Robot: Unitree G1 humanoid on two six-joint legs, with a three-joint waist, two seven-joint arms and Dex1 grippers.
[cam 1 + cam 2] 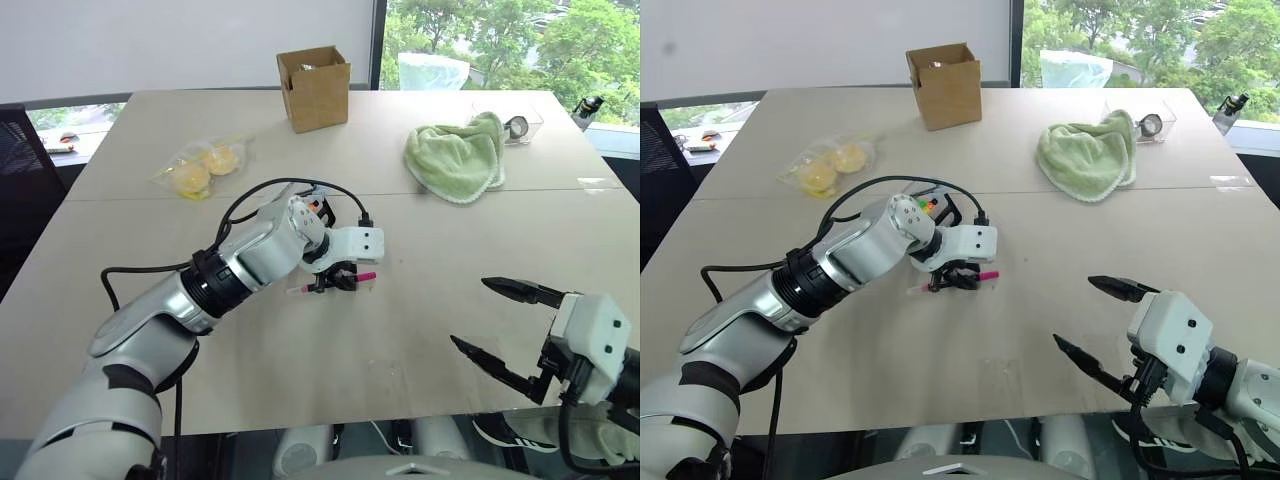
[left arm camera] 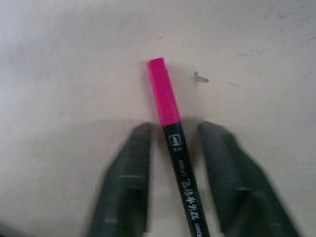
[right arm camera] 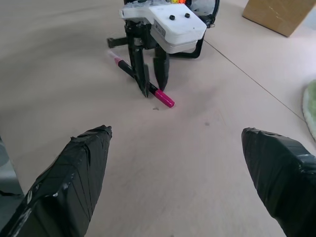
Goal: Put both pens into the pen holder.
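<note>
Left eye view: beige table [image 1: 420, 330] beside windows [image 1: 500, 40].

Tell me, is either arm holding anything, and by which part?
The left tool straddles the pink-capped pen at its black barrel just behind the cap; a firm grip cannot be told. The right tool holds nothing.

Silver-grey left arm [image 1: 200, 285] (black cable looped), white wrist housings, black fingers

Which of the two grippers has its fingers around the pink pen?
The left gripper: its fingers straddle the pink pen on the table. The right gripper hangs open.
</note>
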